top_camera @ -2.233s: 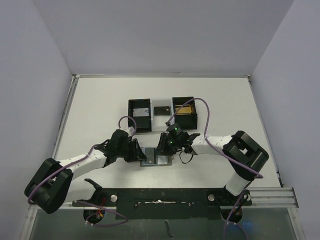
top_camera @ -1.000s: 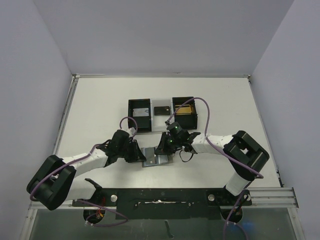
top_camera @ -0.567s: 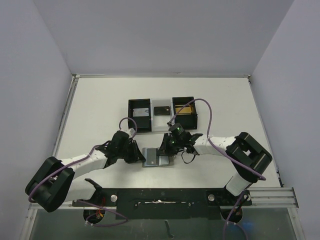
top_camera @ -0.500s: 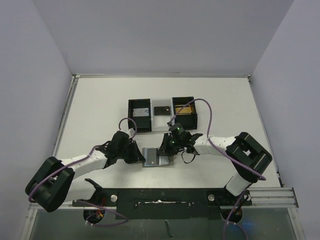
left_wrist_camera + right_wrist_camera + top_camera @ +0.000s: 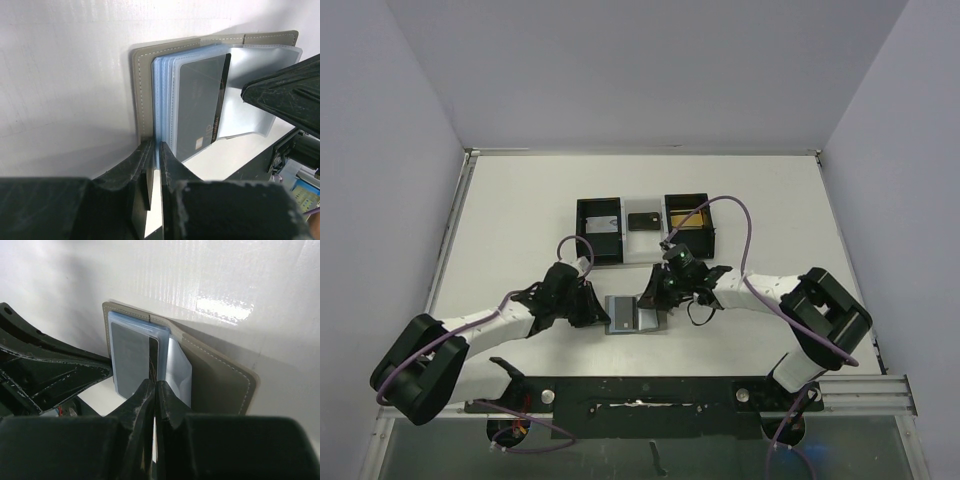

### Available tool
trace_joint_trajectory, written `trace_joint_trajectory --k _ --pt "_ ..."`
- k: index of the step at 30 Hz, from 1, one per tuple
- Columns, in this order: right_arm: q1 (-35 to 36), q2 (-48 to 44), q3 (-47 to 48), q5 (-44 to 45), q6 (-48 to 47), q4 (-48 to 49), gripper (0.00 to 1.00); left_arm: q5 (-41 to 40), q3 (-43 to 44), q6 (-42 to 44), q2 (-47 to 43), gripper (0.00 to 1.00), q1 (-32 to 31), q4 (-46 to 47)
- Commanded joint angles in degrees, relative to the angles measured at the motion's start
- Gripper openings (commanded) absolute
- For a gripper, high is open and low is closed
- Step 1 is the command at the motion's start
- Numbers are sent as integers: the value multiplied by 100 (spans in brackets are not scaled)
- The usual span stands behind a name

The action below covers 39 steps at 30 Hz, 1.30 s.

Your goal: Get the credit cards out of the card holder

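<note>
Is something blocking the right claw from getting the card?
Nothing visible is. The right gripper is shut beside the edge of the dark credit card, which lies in the open card holder. The left gripper clamps the holder's opposite edge, out of the way.

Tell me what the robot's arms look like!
The left arm and right arm are white tubes with chunky black joints. Thin purple cables loop along them. Each arm ends in two black, wedge-shaped fingers that look a bit scuffed.
</note>
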Motion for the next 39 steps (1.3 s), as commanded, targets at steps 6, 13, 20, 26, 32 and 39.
trace_joint_trajectory --k 6,13,20,26,32,39 --pt "-35 -125 -62 -222 -72 314 12 -165 170 61 -398 23 -48 -31" --pt "-44 25 -8 -206 -39 409 21 -263 581 39 -508 38 -57 104" --pt "-45 99 -33 -240 -24 430 22 66 826 223 296 33 -179 382" --pt "-40 181 -47 -322 24 566 25 -18 785 252 842 21 -285 172" --pt "-5 363 23 -205 49 377 26 -242 644 267 905 19 -385 23" --pt "-25 284 13 -172 -40 290 23 -305 608 308 942 18 -422 -45"
